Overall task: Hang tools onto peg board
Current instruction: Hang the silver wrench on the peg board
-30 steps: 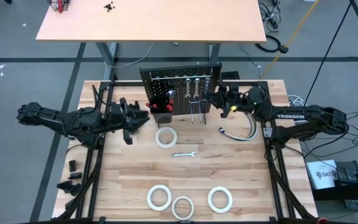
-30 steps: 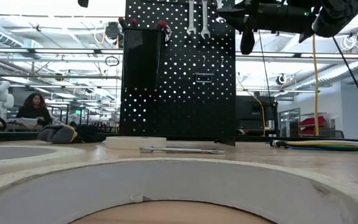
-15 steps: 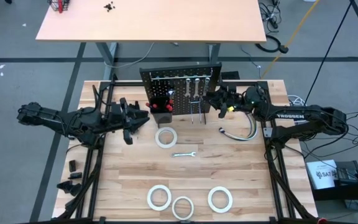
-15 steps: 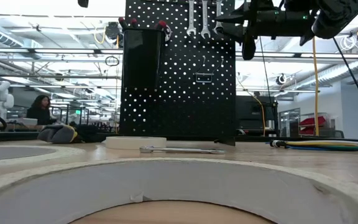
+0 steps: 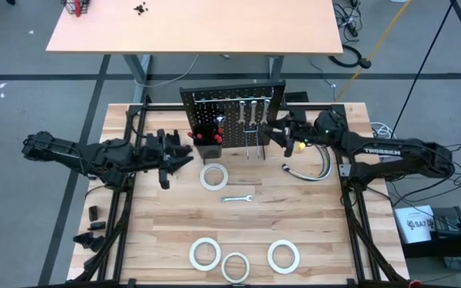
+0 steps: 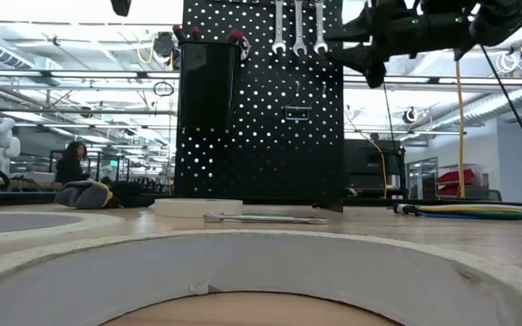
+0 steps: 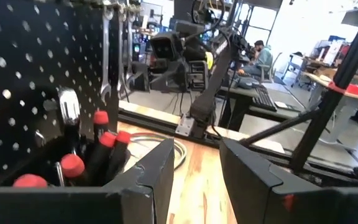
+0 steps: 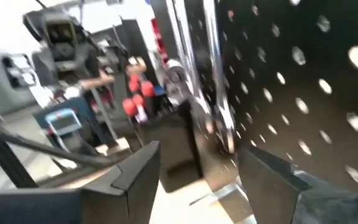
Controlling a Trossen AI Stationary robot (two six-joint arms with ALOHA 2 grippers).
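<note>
Your right gripper (image 5: 277, 130) sits at the right edge of the peg board (image 5: 232, 102), fingers spread with nothing between them; in the right wrist view the gap between the two fingers (image 8: 135, 171) is bare. Your left gripper (image 5: 184, 150) waits high at the board's left side, by the small black bin (image 6: 208, 74), jaws parted and empty in its wrist view.

Peg board: upright at the table's far middle. Three silver wrenches (image 6: 298, 25) hang side by side from its top row, just beside the right gripper, apart from its fingers. Red-capped screwdrivers (image 7: 107, 144) stand in the bin.

On the tabletop (image 5: 318, 224): one tape roll (image 5: 213, 176) in front of the board, three more near the front edge (image 5: 235, 265). One wrench (image 5: 236, 198) lies flat between these, well apart from both grippers.
</note>
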